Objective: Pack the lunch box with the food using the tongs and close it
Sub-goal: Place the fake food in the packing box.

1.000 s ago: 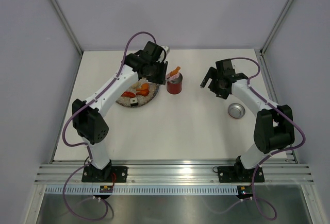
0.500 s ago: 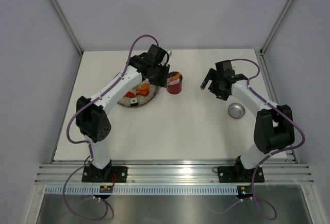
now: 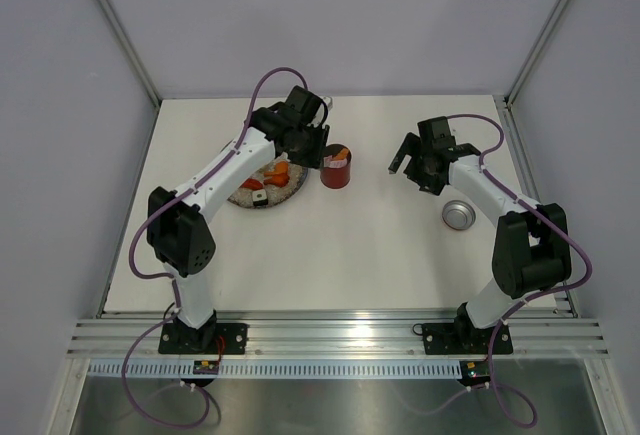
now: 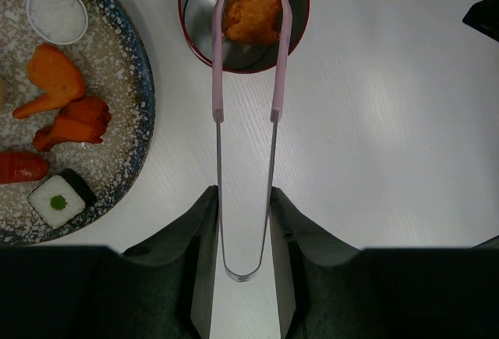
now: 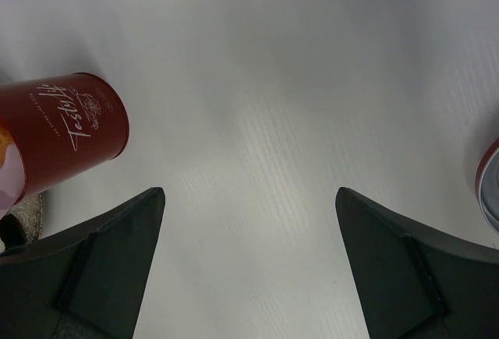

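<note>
My left gripper (image 4: 243, 195) is shut on the pale pink tongs (image 4: 217, 82), squeezing their two arms near the joined end. The tong tips flank an orange breaded piece of food (image 4: 256, 0) that hangs over the open mouth of the red lunch box (image 4: 242, 54), seen from above as a canister (image 3: 336, 171). More food lies on the speckled plate (image 4: 144, 97): orange pieces (image 4: 56, 78), a red piece (image 4: 19, 166), a white round (image 4: 56, 13) and a roll (image 4: 61, 199). My right gripper (image 5: 249, 195) stands open over bare table, right of the lunch box (image 5: 66, 132). The lid (image 3: 458, 215) lies silver side up.
The plate (image 3: 262, 185) sits just left of the canister, under my left arm. The lid's edge (image 5: 490, 191) shows at the right of the right wrist view. Grey walls enclose the white table (image 3: 380, 245) on three sides.
My left gripper has barely moved, and the orange piece in the tongs is still at the canister's mouth. The right arm has barely moved.
</note>
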